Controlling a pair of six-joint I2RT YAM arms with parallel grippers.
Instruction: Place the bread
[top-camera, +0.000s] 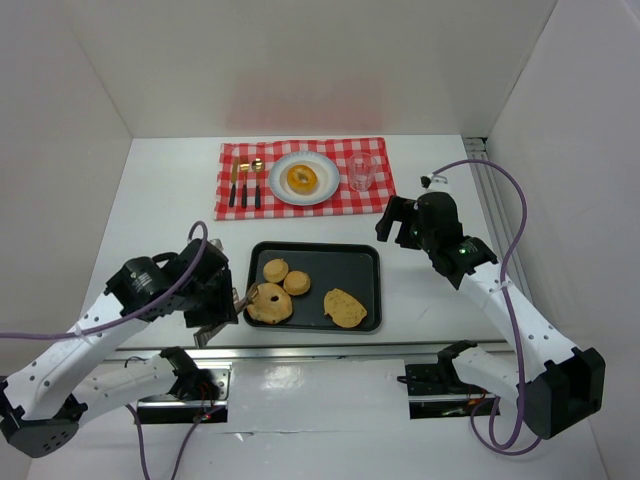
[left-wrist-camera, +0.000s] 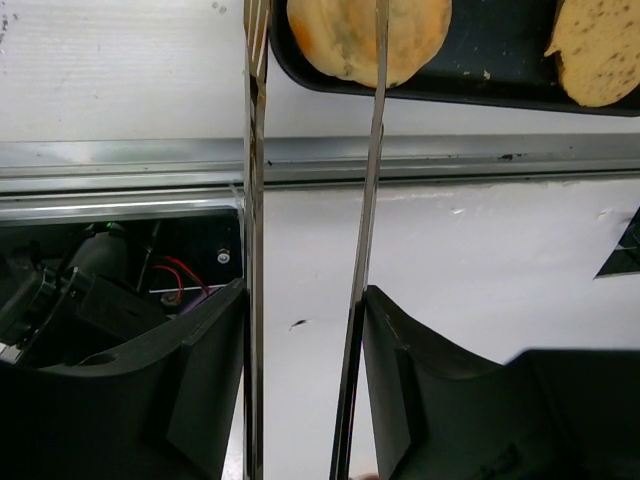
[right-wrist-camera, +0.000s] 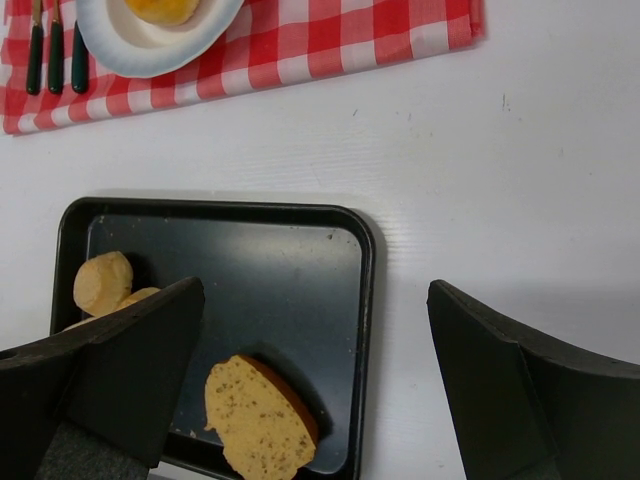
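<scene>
Clamping a pair of metal tongs (left-wrist-camera: 252, 240) in the left gripper (top-camera: 214, 316) at the near-left of the bench, with the fingers (left-wrist-camera: 200, 400) closed part-way on the two blades and gripping nothing else. Pointing the tongs right, at the near-left corner of the black baking tray (top-camera: 335, 265). Reaching the ring-shaped bread (top-camera: 270, 303) there. Per the left wrist view, running one blade just beside its left edge and crossing the other over its top. Not managing to tell whether the blades are pinching it yet, since the frame is cutting off the tips. Judging the bread as lying flat on the tray, not lifted.

Noting small round rolls (top-camera: 275, 270) just beyond the ring, and a seeded slice (top-camera: 345, 308) at the tray's near-right corner. Placing the tray mid-bench, toward the near edge.

Noting at the far edge, centre, a red checked placemat (top-camera: 372, 200) carrying cutlery (top-camera: 245, 182), a white plate (top-camera: 326, 190) with one ring-shaped bun (top-camera: 302, 178) on it, and a clear glass (top-camera: 361, 171).

Hovering the right gripper (top-camera: 398, 222) right of centre, between the tray's far-right corner and the placemat, spreading its fingers wide and holding nothing.

Reading the step as lining up the grab on the ring-shaped bread. Expecting the next move to need both blades straddling the ring, then a squeeze, a lift clear of the tray rim and a carry toward the far edge. Guessing the plate as the target, and flagging the bun already sitting on it as a crowding risk.
</scene>
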